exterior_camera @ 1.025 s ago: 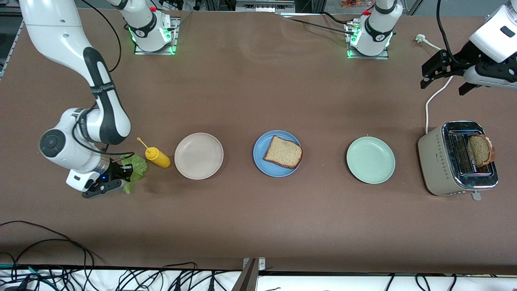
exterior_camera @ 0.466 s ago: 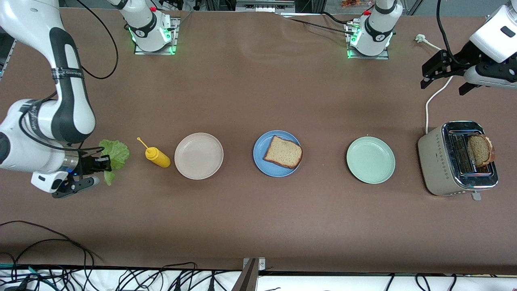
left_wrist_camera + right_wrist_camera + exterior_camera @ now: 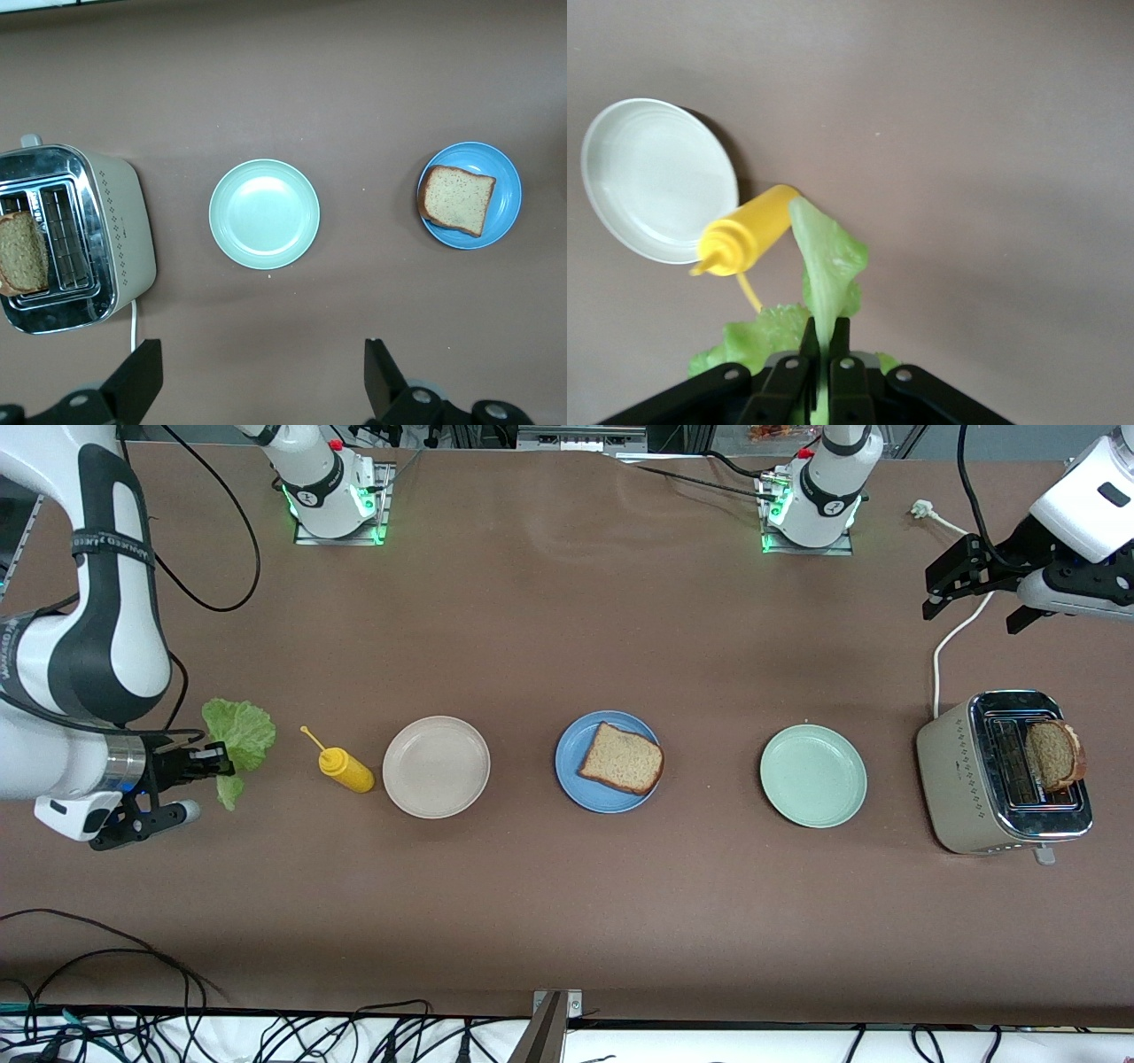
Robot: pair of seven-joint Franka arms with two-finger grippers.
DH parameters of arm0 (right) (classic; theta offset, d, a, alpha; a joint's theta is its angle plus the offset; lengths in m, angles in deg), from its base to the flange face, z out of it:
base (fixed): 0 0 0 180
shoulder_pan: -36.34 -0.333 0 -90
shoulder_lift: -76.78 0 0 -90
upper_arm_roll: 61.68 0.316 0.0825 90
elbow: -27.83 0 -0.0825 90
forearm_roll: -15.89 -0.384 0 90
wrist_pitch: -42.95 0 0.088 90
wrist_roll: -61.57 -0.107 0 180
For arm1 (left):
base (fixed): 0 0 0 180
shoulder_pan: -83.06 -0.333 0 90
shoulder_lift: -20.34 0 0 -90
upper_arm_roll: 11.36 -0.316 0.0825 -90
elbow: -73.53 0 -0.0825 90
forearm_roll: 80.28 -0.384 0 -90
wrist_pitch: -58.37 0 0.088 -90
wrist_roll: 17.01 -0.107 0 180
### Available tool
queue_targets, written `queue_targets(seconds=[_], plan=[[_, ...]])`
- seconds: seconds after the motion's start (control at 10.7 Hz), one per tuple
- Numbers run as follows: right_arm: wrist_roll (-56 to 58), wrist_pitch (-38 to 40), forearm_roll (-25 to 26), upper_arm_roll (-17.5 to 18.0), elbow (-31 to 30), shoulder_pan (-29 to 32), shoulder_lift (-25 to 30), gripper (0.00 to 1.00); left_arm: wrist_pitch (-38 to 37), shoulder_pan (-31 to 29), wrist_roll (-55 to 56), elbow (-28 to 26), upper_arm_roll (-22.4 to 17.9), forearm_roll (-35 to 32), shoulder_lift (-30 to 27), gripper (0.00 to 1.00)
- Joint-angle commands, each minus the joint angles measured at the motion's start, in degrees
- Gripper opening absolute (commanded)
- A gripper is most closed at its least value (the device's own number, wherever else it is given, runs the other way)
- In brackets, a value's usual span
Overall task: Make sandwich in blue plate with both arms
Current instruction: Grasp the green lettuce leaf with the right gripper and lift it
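The right gripper [image 3: 205,766] hangs in the air at the right arm's end of the table [image 3: 549,629], its fingers pinched tight on the stalk end of a ruffled green lettuce leaf [image 3: 235,737]; in the right wrist view the leaf [image 3: 826,270] droops from between the closed fingers [image 3: 799,359], above a yellow squeeze bottle [image 3: 744,237] lying on its side. In the front view that bottle [image 3: 344,769] lies just beside a beige plate [image 3: 436,766], which holds nothing. Next along the middle of the table sits the blue plate [image 3: 574,779] with one brown bread slice [image 3: 622,758] resting on it, crust all round. A pale green plate [image 3: 813,776] follows, well apart from the blue one. At the left arm's end stands a cream and chrome toaster [image 3: 952,779] with a second bread slice [image 3: 1054,755] sticking up out of one slot, and its white cord [image 3: 950,638] runs toward the table's corner, ending in a plug [image 3: 921,510]. The left gripper [image 3: 974,593] waits over that corner, fingers spread wide, which the left wrist view [image 3: 261,381] confirms. The table surface is a plain brown matte covering, and both arm bases are bolted along its edge farthest from the front camera. Black cables [image 3: 177,1027] lie tangled off the nearest edge.
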Motion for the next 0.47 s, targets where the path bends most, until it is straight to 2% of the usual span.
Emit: queue_targets(seconds=[0.0, 0.37], plan=[[-11.2, 5.5, -0.4, 0.2, 4.9, -4.6, -0.6, 0.0, -0.6, -0.1, 0.5, 0.2, 0.1, 0.9, -0.5, 1.0], [-30.5, 4.4, -0.7, 0.2, 6.3, -14.0, -1.1, 0.0, -0.6, -0.2, 0.4, 0.2, -0.2, 0.9, -0.5, 1.0]])
